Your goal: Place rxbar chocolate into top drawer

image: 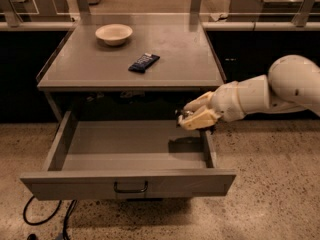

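The top drawer (pixel 125 180) is pulled wide open below the grey table (pixel 100 69), and its inside is bare. My gripper (pixel 186 119) hangs just above the drawer's right rear part, next to its right wall. It is shut on a small dark flat thing, the rxbar chocolate (pixel 183 115), of which only a dark edge shows between the pale fingers (pixel 200 119). The gripper's shadow lies on the drawer floor right below it.
A dark blue bar with white print (pixel 144 62) lies near the middle of the table top. A pale bowl (pixel 114 34) stands at the back left. Cables (pixel 45 219) lie on the speckled floor below the drawer's left front corner.
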